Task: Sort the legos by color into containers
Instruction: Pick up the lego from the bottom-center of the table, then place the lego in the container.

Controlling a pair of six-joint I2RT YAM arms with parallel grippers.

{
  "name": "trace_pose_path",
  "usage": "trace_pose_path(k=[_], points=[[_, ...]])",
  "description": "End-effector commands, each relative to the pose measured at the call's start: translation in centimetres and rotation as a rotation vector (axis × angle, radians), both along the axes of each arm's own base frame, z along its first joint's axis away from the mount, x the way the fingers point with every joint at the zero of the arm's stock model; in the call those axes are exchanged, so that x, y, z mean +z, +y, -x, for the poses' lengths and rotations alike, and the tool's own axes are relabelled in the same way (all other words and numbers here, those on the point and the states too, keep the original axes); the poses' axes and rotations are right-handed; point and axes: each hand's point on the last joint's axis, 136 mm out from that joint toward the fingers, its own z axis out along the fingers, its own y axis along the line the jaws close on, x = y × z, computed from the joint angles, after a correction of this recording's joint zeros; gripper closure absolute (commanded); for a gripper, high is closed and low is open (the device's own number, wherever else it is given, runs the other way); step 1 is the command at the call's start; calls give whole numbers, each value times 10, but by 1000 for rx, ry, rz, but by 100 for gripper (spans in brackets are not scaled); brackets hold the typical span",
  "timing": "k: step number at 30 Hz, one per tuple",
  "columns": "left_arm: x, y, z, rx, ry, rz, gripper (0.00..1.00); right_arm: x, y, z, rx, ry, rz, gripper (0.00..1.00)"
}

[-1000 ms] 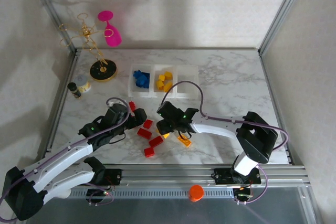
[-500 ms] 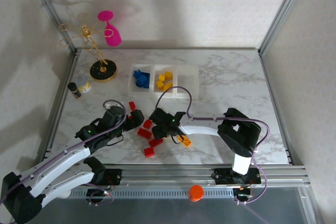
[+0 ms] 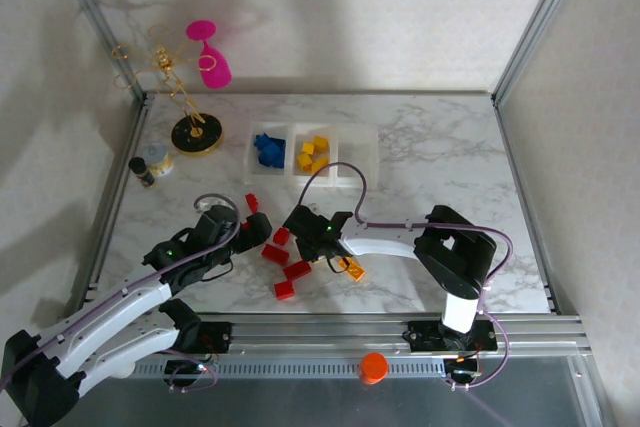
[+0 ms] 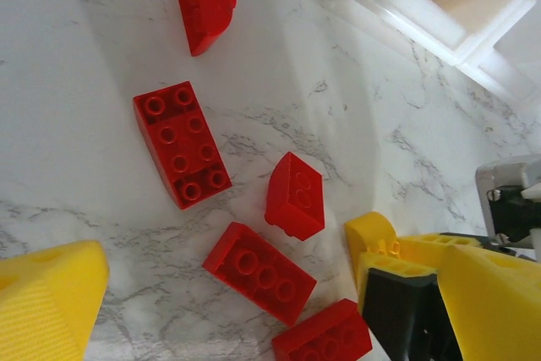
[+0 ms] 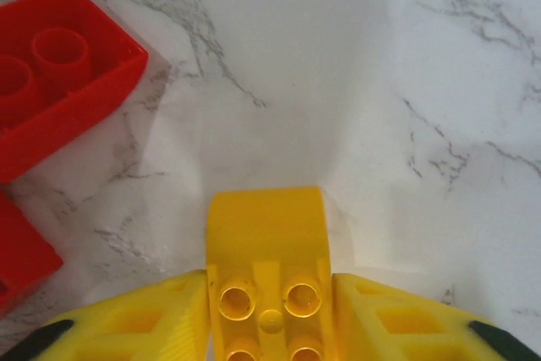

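Marble desk [image 3: 440,157], red legos [image 4: 182,154] alongside: my right claw [image 5: 269,319] pinches a yellow brick [image 5: 266,234] down at the surface (left claw [image 3: 256,230] gapes empty). Held by one end, it may twist loose before the containers [image 3: 358,152].

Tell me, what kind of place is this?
Probably a robot test cell in a lab: a marble-look table inside an aluminium frame, white screens around it, and the left arm and right arm bolted at its near edge.

Red legos [image 3: 275,254] are left scattered outside the containers [image 3: 355,147]. One yellow lego [image 5: 269,251] is clamped by the right gripper [image 5: 269,319]. Blue legos [image 3: 267,149] and yellow ones [image 3: 314,155] are binned in neighbouring compartments.
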Motion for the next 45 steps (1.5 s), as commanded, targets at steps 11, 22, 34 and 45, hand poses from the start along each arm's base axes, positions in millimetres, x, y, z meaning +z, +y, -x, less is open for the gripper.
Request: trace_pose_path(k=[11, 22, 34, 45], points=[[34, 8, 0, 19, -84, 6, 0, 64, -1, -34, -28, -100, -110, 67], [63, -6, -32, 59, -185, 48, 0, 114, -24, -152, -169, -299, -122, 66], [78, -14, -63, 94, -254, 15, 0, 87, 6, -258, -162, -360, -73, 64], [73, -25, -64, 45, -227, 14, 0, 127, 16, -266, -151, -359, -165, 42]])
